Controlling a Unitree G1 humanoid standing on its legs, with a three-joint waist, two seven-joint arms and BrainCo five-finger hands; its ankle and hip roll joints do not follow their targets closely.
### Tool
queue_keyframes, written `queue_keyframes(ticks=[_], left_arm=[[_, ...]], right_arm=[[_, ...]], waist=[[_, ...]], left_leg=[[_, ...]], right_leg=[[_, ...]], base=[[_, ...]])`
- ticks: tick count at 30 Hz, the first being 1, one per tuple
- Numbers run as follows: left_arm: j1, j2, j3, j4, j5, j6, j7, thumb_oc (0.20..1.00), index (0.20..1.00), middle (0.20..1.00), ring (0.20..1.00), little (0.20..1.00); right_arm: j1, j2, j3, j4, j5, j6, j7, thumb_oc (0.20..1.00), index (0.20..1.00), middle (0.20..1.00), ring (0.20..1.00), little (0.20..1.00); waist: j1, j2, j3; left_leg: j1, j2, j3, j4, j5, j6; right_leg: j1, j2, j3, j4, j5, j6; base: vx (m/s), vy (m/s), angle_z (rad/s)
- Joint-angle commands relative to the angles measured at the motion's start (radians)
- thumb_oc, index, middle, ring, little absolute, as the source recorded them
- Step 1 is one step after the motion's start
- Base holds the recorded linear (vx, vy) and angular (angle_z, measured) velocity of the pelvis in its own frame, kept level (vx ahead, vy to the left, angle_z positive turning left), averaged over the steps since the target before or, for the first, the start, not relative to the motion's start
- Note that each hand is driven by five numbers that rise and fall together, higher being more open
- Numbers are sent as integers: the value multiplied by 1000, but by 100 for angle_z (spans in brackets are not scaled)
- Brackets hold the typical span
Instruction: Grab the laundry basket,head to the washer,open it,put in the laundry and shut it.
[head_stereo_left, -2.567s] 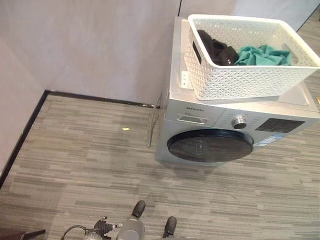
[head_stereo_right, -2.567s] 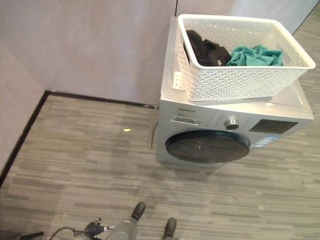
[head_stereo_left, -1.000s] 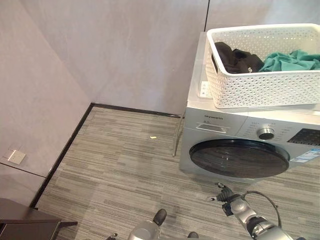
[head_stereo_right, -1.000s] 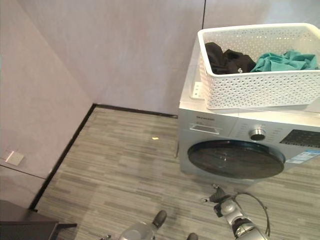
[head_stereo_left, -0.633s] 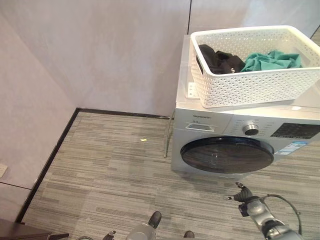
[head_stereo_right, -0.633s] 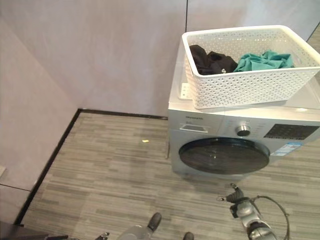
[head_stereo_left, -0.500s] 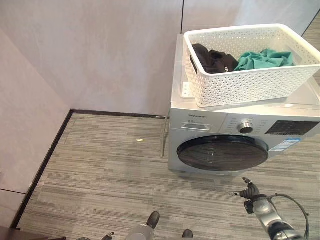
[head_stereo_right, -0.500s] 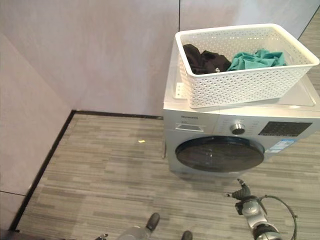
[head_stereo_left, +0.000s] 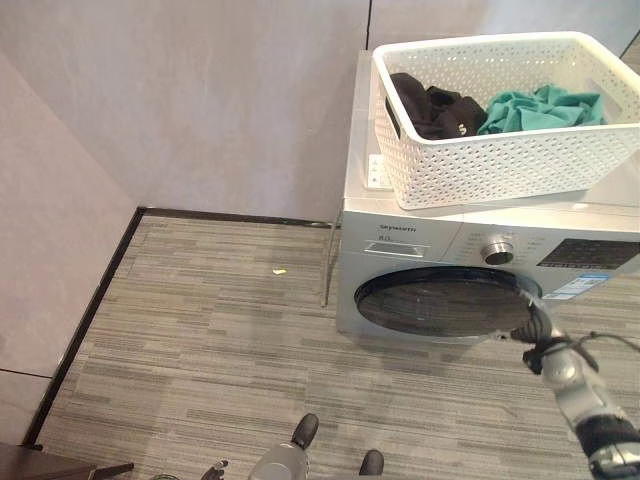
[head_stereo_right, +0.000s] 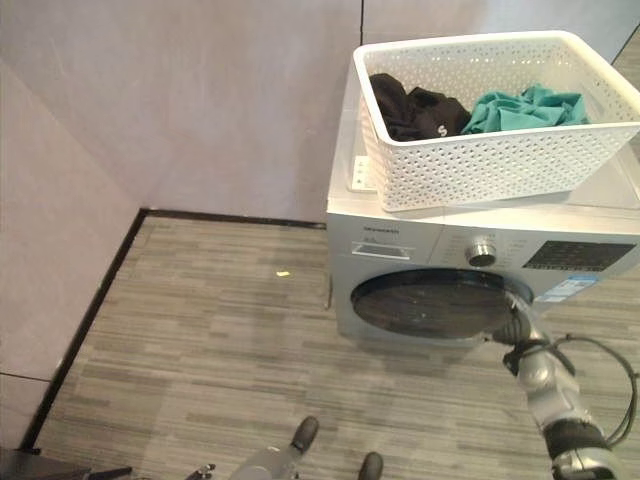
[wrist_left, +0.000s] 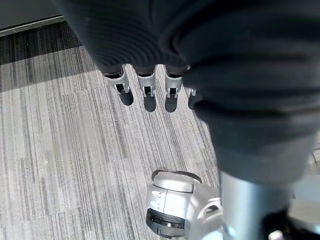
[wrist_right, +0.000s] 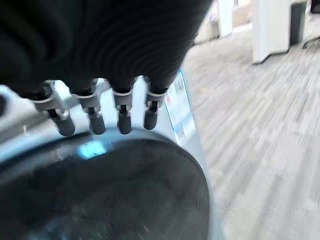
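Observation:
A white laundry basket (head_stereo_left: 500, 165) stands on top of the silver front-loading washer (head_stereo_left: 400, 235). Black clothes (head_stereo_left: 430, 105) and teal clothes (head_stereo_left: 545, 105) lie inside it. The washer's round dark door (head_stereo_left: 440, 302) is closed. My right hand (head_stereo_left: 533, 322) reaches up to the door's right edge. In the right wrist view its fingers (wrist_right: 120, 117) are straight, just over the door's rim (wrist_right: 197, 170), and hold nothing. My left hand's fingers (wrist_left: 145, 90) hang relaxed over the floor, away from the washer.
The washer stands against a grey wall with a black baseboard (head_stereo_left: 230, 215). A knob (head_stereo_left: 497, 252) and a dark panel (head_stereo_left: 585, 255) sit above the door. A yellow scrap (head_stereo_left: 280, 270) lies on the striped floor. Dark furniture (head_stereo_left: 40, 468) shows at the lower left.
My right hand has moved across and a little up to the right edge of the washer door. The camera has shifted a little; the basket and washer have stayed put.

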Motion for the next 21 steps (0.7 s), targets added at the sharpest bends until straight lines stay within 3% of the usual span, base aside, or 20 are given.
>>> queue_keyframes(ticks=[1, 8, 21], left_arm=[[-57, -24, 20, 60, -8, -9, 5, 1000, 1000, 1000, 1000, 1000], [-44, -14, 29, 44, -6, -10, 9, 1000, 1000, 1000, 1000, 1000], [-44, -13, -2, 30, -3, -9, 12, 1000, 1000, 1000, 1000, 1000]], right_arm=[[-16, -110, 36, -12, -19, -11, -26, 1000, 1000, 1000, 1000, 1000], [-65, -165, 104, 15, -120, 18, -4, 1000, 1000, 1000, 1000, 1000], [-153, -214, 167, 145, -81, 28, 15, 1000, 1000, 1000, 1000, 1000]], waist=[[54, -37, -20], [72, -34, -1], [69, -21, 34]], left_leg=[[-105, -34, -137, -50, 112, 6], [-121, -36, -148, -50, 119, 2], [-152, -31, -127, -50, 124, 10]], right_leg=[[-9, -11, -63, 6, 6, 33], [-23, -10, -71, 6, 6, 33], [-66, -14, -39, 6, 19, 34]], base=[[0, 0, 0], [4, -7, 3], [9, -2, -4]])
